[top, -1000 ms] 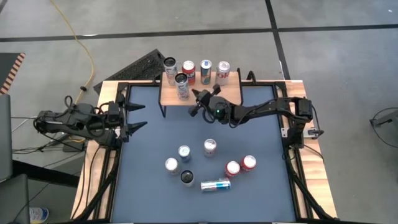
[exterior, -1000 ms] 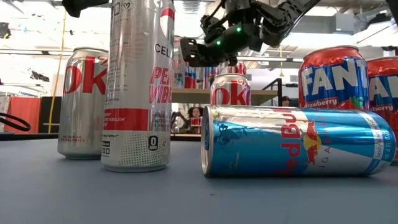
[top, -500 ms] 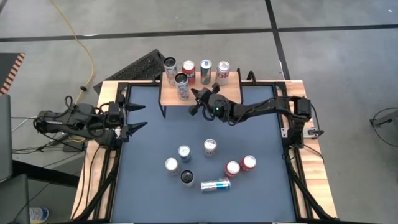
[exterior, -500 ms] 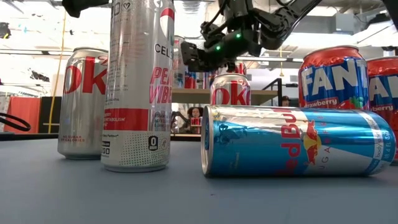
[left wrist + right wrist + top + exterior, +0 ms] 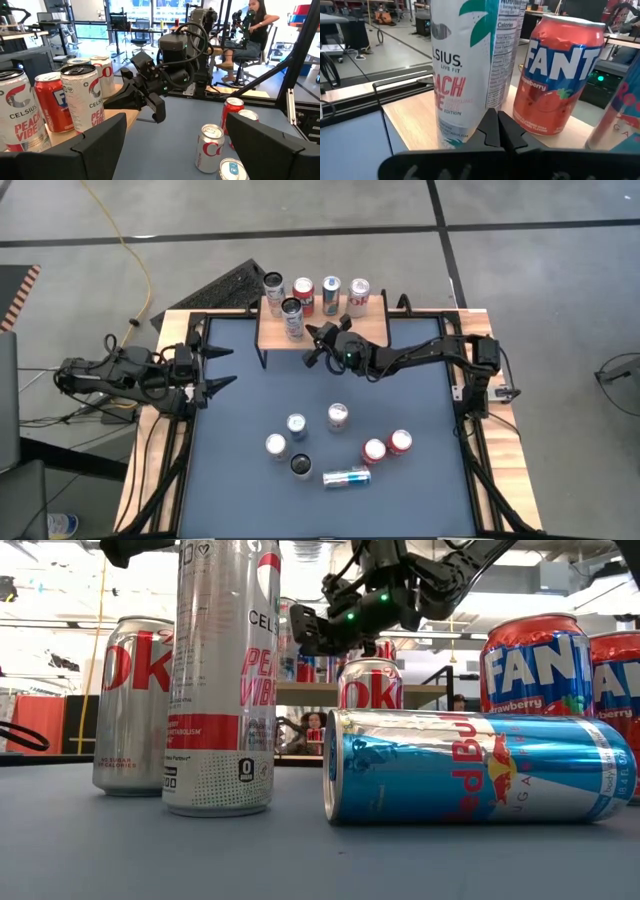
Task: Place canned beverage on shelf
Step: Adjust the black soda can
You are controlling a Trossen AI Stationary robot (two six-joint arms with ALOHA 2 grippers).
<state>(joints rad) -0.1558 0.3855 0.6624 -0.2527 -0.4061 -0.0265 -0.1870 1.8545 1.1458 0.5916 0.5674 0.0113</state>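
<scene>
Robotics lab or open workshop space. Bare concrete floor (image 5: 540, 280) with dark seams; yellow cable (image 5: 130, 250) trailing across it. Beyond the table: rolling office chairs (image 5: 142, 37), desks, big windows (image 5: 145, 10) at the far wall. A person (image 5: 252, 25) sits at another black frame rig (image 5: 222, 30) farther off.

Shelf (image 5: 325, 328): light-wood top on thin black legs, at the desk's far edge. Five cans upright on it: four in a back row, plus a tall white Celsius can (image 5: 292, 318) at front left, before a red Fanta can (image 5: 303, 295). Seven more cans on the desk; a blue Red Bull can (image 5: 347, 477) lies on its side.
</scene>
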